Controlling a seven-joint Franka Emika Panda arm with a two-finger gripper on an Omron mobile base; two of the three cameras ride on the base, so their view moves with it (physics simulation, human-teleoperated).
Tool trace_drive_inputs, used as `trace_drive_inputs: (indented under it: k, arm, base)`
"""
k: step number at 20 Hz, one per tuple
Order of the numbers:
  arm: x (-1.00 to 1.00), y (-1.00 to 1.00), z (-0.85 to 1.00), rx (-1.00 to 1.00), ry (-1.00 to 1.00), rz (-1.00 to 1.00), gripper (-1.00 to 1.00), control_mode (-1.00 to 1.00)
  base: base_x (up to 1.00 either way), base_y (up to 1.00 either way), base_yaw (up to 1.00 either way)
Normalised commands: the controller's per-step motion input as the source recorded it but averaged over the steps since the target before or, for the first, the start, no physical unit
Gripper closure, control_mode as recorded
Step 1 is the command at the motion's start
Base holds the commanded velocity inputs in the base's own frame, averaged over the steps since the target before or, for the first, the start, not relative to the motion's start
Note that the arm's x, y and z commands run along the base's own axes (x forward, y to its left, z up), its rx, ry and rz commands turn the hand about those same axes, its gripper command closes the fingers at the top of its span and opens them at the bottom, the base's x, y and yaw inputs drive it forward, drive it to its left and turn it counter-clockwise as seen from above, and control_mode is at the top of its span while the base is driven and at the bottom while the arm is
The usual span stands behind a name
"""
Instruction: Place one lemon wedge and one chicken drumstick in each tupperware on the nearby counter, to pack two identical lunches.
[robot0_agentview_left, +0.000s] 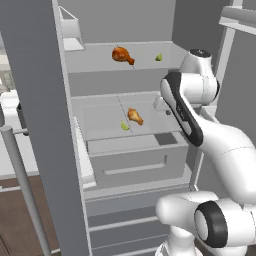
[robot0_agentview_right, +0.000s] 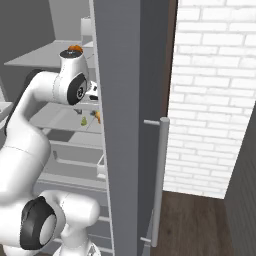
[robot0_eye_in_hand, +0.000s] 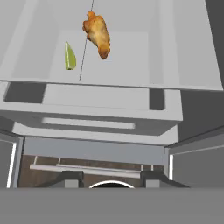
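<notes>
Lying beyond the end effector (robot0_eye_in_hand: 111, 180), a chicken drumstick (robot0_eye_in_hand: 98, 33) and lemon wedge (robot0_eye_in_hand: 70, 57) share a fridge shelf (robot0_eye_in_hand: 131, 57). Its fingers stand apart, gripping nothing. Bare shelf surrounds both.

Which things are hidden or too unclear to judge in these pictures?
- Lower chicken drumstick and lemon wedge: in the right base view, tiny and half behind the grey fridge door.
- Upper chicken drumstick: mostly behind the arm's joint there.
- Upper lemon wedge: too small for detail in the left base view.
</notes>
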Motion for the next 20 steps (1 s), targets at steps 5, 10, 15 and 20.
trace_drive_inputs:
  k: [5, 10, 15, 20]
  arm:
    - [0.00, 0.08, -0.10, -0.02, 0.05, 0.00, -1.00, -1.00]
    - [0.55, 1.00, -0.07, -0.01, -0.12, -0.17, -1.00, -1.00]
    - [0.80, 0.66, -0.13, 0.00, -0.15, -0.20, -1.00, -1.00]
    - [0.68, -0.31, -0.54, 0.02, 0.00, -0.10, -1.00, -1.00]
  base:
    - [0.00, 0.00, 0.00]
    - [0.00, 0.00, 0.00]
    - [0.00, 0.00, 0.00]
    - [0.00, 0.00, 0.00]
